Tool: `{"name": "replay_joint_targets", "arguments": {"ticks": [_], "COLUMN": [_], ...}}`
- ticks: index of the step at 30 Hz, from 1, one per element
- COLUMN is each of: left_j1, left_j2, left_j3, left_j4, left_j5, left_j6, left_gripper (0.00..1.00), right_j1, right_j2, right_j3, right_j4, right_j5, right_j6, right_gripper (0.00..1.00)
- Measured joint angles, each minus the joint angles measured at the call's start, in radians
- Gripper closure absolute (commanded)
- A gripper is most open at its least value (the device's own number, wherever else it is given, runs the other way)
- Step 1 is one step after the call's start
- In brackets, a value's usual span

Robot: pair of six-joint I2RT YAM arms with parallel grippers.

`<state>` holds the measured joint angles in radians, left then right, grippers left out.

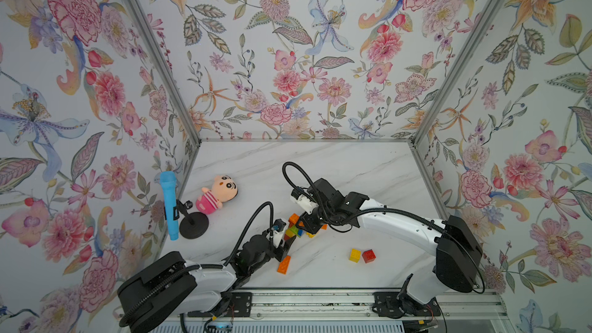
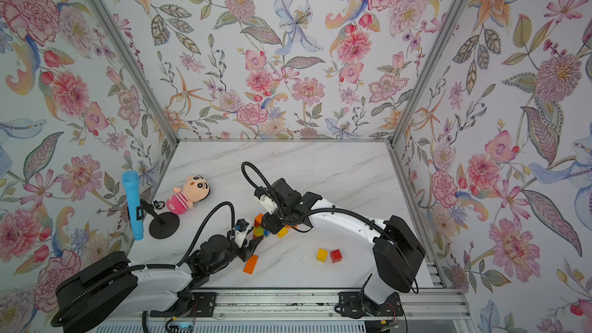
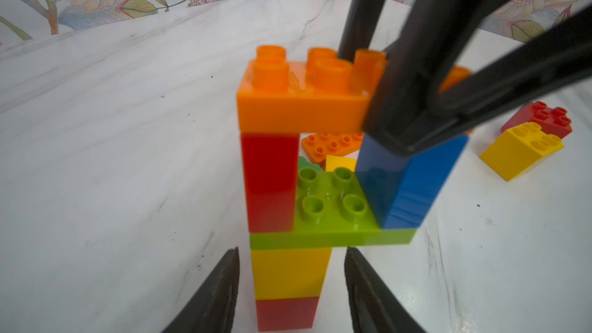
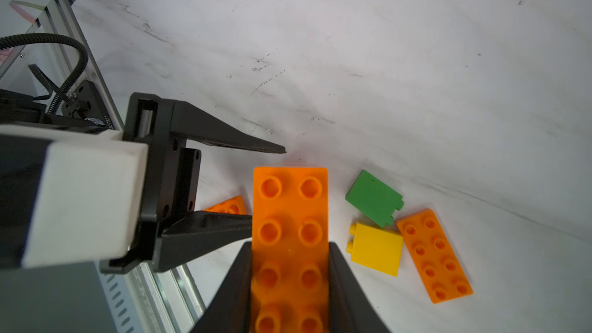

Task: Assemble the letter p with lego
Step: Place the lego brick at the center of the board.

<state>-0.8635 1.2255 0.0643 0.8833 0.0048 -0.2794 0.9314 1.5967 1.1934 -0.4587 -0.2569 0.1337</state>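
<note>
The right end effector (image 4: 290, 245) clamps the top orange brick (image 4: 290, 206); left end effector (image 3: 292, 248) gapes around the yellow stem brick (image 3: 290, 272) (untouched). An uneven squeeze could topple it.

Floral wallpaper (image 1: 288, 43) in pinks, oranges and blues covers three walls, at nine, twelve and three o'clock, joined by grey metal corner posts (image 1: 153, 52). The white marble-patterned tabletop (image 1: 352, 161) lies between them, evenly lit, with a slotted aluminium rail (image 1: 304, 299) along its six o'clock edge
</note>
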Motion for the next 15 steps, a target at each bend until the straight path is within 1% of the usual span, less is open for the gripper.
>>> {"name": "replay_joint_targets", "arguments": {"ticks": [8,9,12,15], "left_j1": [0.006,0.006,0.013,0.018], "left_j2": [0.048,0.053,0.062,0.072], "left_j3": [0.0,0.0,0.0,0.005], "left_j4": [0.036,0.039,0.039,0.041], "left_j5": [0.045,0.045,0.049,0.052], "left_j6": [0.012,0.013,0.019,0.023], "left_gripper": [0.52,0.53,0.61,0.63], "right_j1": [-0.005,-0.006,-0.011,-0.018], "right_j2": [0.0,0.0,0.0,0.0], "right_j3": [-0.005,-0.005,-0.007,-0.011], "right_j4": [0.002,0.002,0.002,0.008], "right_j5": [-0.022,-0.024,-0.032,-0.044], "right_j6": [-0.004,-0.004,-0.004,-0.003], "right_gripper": [0.76,0.76,0.76,0.76]}}
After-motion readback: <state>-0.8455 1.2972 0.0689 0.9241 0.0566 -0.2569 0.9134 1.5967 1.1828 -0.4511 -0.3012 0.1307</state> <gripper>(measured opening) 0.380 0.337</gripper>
